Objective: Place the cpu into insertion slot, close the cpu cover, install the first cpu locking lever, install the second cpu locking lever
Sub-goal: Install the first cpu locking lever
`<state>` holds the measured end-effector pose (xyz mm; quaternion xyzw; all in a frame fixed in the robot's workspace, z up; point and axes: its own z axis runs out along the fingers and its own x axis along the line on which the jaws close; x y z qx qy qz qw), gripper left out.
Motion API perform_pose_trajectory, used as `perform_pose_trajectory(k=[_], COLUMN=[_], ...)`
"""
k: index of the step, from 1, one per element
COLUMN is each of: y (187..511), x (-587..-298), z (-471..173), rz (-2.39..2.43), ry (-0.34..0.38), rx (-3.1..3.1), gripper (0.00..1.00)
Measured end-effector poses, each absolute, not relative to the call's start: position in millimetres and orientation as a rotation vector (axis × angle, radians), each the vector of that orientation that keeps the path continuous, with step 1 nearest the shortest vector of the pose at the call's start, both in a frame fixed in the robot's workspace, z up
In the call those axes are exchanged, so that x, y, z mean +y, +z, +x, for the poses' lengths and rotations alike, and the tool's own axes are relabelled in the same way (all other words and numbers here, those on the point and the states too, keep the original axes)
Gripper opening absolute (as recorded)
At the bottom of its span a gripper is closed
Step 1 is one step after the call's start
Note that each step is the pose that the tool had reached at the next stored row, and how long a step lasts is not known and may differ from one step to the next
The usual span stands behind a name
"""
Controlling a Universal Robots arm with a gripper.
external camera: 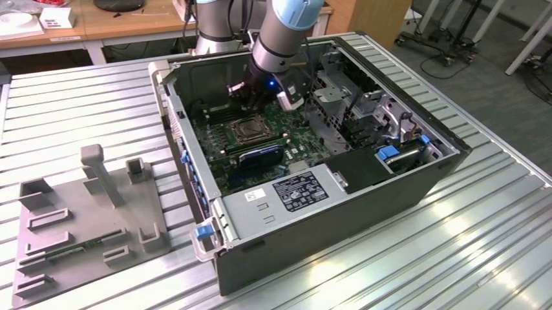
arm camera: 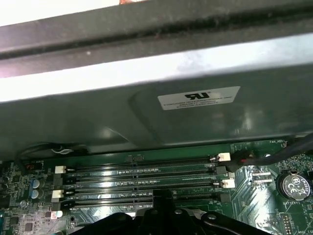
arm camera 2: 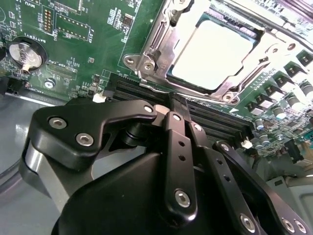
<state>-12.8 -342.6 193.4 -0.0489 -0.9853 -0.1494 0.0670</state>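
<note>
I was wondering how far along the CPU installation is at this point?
The cpu already sits in the insertion slot, and the cpu cover frames it, apparently lowered. The gripper hangs just beside the socket over the memory slots, holding nothing, fingers together. Whether either locking lever is latched cannot be judged here, so the lever steps look left.

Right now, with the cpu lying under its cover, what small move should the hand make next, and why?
Probably a short shift of the hand toward the lever beside the cover. The cpu is seated and the cover lies flat around it. The shut hand hangs over the memory slots, just off that lever. I cannot tell whether the lever is latched.
</note>
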Motion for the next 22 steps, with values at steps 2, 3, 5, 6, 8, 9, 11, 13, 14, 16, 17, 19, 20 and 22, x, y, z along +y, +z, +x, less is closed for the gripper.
perform_pose_trajectory(k=[2,3,5,6,8,9,11,13,14,16,17,19,20,22], y=[193.0,192.7,192.0,191.8,191.4,191.2,191.1,191.0,190.9,190.9,190.9,190.6,190.1,190.9], x=[-342.6,-342.6,-342.6,-342.7,-342.6,-342.6,-342.6,-342.6,-342.6,-342.5,-342.2,-341.2,-340.7,-340.0], z=[-12.1,-11.7,-11.0,-10.8,-10.6,-10.4,-10.3,-10.3,-10.3,-10.3,-10.3,-10.2,-10.1,-10.3], rz=[-0.147,-0.147,-0.148,-0.148,-0.148,-0.148,-0.148,-0.148,-0.148,-0.148,-0.148,-0.148,-0.149,-0.149], ry=[-0.451,-0.45,-0.449,-0.448,-0.447,-0.446,-0.443,-0.441,-0.441,-0.44,-0.439,-0.435,-0.432,-0.422], rx=[-2.97,-2.97,-2.97,-2.97,-2.97,-2.971,-2.971,-2.972,-2.972,-2.972,-2.972,-2.973,-2.975,-2.975], gripper=[0.11,0.11,0.11,0.11,0.11,0.11,0.11,0.11,0.11,0.11,0.11,0.11,0.11,0.11])
